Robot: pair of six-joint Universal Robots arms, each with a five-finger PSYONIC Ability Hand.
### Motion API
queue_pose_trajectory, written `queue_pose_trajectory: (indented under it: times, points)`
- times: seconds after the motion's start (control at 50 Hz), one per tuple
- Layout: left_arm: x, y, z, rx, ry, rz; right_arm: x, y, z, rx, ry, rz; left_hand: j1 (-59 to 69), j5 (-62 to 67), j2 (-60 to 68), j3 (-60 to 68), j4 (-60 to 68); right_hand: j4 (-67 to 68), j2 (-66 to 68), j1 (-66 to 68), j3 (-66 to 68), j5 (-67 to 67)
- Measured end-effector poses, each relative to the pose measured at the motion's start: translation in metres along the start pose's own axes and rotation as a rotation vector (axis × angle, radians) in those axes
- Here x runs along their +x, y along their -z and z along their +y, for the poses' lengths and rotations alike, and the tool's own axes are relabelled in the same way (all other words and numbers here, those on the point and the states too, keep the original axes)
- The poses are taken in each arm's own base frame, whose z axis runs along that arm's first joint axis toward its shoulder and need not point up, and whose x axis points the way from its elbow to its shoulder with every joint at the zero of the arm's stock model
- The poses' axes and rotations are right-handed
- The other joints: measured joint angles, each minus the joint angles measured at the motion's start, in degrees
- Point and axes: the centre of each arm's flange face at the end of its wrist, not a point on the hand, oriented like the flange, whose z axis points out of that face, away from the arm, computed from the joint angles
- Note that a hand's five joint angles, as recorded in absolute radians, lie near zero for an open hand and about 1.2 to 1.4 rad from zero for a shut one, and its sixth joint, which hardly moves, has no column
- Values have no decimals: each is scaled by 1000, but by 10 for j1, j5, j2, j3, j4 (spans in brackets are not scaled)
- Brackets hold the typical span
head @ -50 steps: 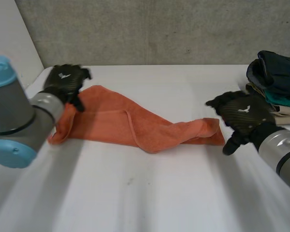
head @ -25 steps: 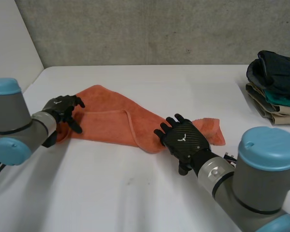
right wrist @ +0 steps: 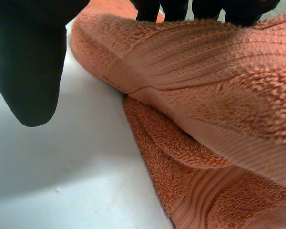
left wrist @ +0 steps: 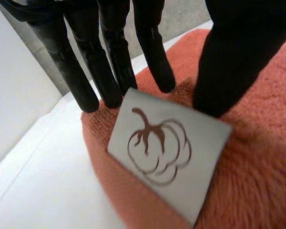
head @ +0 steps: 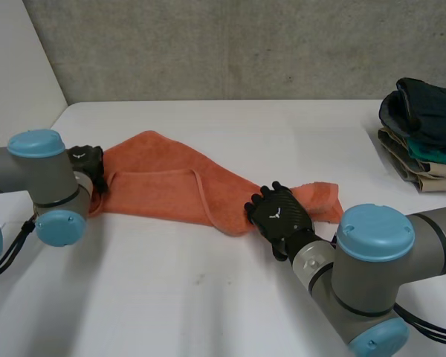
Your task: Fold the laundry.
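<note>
Both hands have closed in on the orange towel (head: pixel 163 190), which lies bunched across the table (head: pixel 208 297) from nine o'clock toward four. My left hand (head: pixel 84 159) sits on its nine-o'clock corner, fingers (left wrist: pixel 109 71) straight, tips beside the label (left wrist: pixel 169 152), nothing pinched. My right hand (head: pixel 280 214) straddles the four-o'clock fold, thumb (right wrist: pixel 28 62) spread wide over bare table. I judge this the grasping step; next, both hands should close and draw the towel flat.
</note>
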Motion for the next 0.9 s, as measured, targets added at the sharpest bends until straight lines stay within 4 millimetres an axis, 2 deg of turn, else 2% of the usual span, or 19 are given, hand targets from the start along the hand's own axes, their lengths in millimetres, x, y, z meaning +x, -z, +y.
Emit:
queue_pose_trajectory:
  times: [0.04,0.06,0.18,0.24,0.3,0.36,0.38,0.4,0.42,0.44,0.48,0.5,0.56,0.62,0.68,0.72,0.78,0.88,0.9]
  points:
    - [-1,0,1,-5,-12,-3,1,-2,1,-2,0,5,101,105,110,108,105,38,40,37,39,37]
    - [-1,1,1,-9,-20,-5,2,-4,1,-4,0,9,125,139,140,137,140,121,127,126,122,117]
    - [-4,8,-4,-21,-30,-3,9,-12,0,8,1,38,125,147,160,158,161,433,441,394,429,419]
    - [-8,18,-15,-16,-28,-1,21,-16,-1,13,-3,69,125,147,160,158,161,450,446,394,440,426]
    - [-14,33,-34,-1,-23,2,42,-19,-4,21,-12,121,124,147,160,158,161,450,446,394,440,427]
    - [-23,59,-62,34,-15,8,78,-14,-17,42,-21,202,124,147,160,158,161,451,446,394,440,427]
    - [-24,64,-68,41,-14,12,84,-12,-19,45,-22,214,124,147,160,159,161,451,446,394,440,427]
    - [-27,77,-79,60,-13,21,100,-6,-27,48,-27,244,124,147,160,159,161,451,446,394,440,428]
    - [-28,82,-83,69,-12,27,107,-3,-31,48,-30,255,125,147,160,159,161,451,446,394,440,429]
    - [-31,98,-94,92,-11,44,123,4,-38,43,-42,279,124,147,161,159,161,452,446,394,441,433]
    - [-33,109,-101,110,-11,59,133,10,-43,32,-54,288,124,147,161,159,162,452,446,394,443,435]
    - [-34,128,-110,140,-12,91,149,19,-50,5,-82,290,124,147,161,159,163,453,446,394,445,436]
    - [-34,150,-115,168,-14,141,165,32,-57,-55,-137,255,124,147,161,159,163,453,446,394,446,438]
    - [-29,166,-108,166,-17,201,169,41,-60,-104,-183,192,112,139,140,145,146,454,446,394,446,439]
    - [-21,172,-94,141,-16,255,166,44,-59,-127,-217,128,-123,-65,-78,-75,-68,454,446,394,446,439]
    - [-13,172,-83,118,-15,288,162,42,-55,-132,-233,96,-213,-158,-166,-161,-162,454,446,394,446,439]
    - [10,171,-62,75,-10,362,152,35,-45,-135,-256,63,-263,-238,-235,-231,-241,454,447,394,446,441]
    - [53,171,-37,33,2,459,136,27,-29,-134,-284,45,-281,-269,-263,-259,-270,454,447,394,446,442]
    - [57,170,-35,31,3,463,136,27,-28,-134,-285,44,-281,-269,-263,-259,-270,454,447,394,446,442]
